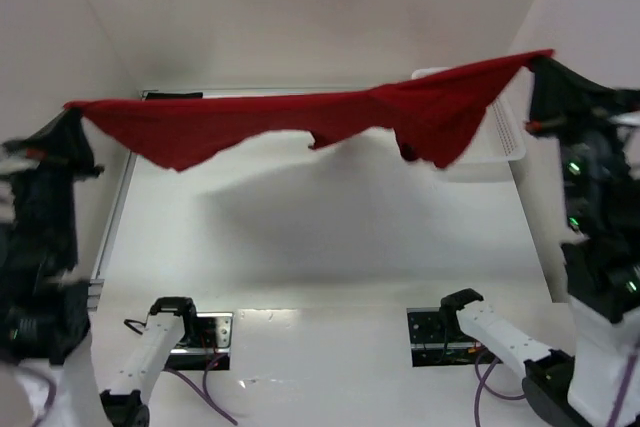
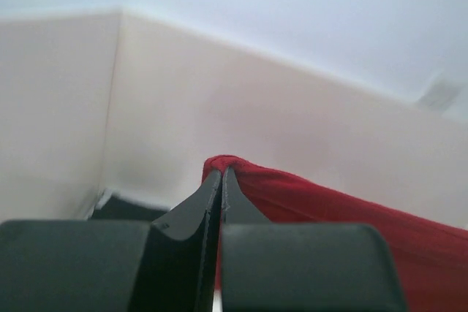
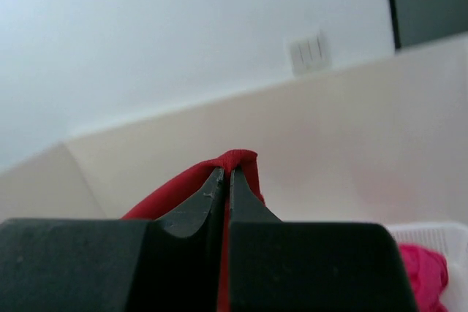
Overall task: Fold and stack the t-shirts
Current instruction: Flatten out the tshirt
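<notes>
White tabletop [image 1: 330,247] fills the middle of your top view, with walls on three sides. Crimson t-shirt [image 1: 300,117] is up in the air above it, not touching it. It is pulled out wide between your two arms, from far left to far right. Top edge is taut and nearly straight, with the right end higher than the left in the top view. Lower edge sags unevenly: one lobe hangs near the left end, a bigger bunched lobe hangs near the right end, and there is a small notch between them. Cloth is plain dark red, no print visible. It throws a soft shadow [image 1: 300,212] on the tabletop below.

White basket [image 1: 508,145] sits at the far right corner of the tabletop, partly hidden behind the shirt's right lobe.

Left claw [image 2: 221,174] is closed on the shirt's left corner. Your left wrist view shows the fingers pressed together, a red fold pinched at the tips and cloth trailing off to the right. Right claw [image 3: 228,173] is likewise clamped on the right corner, with a red fold looped over the tips and cloth falling away left.

Pink t-shirt [image 3: 424,272] lies bunched in the basket, low right in your right wrist view.
</notes>
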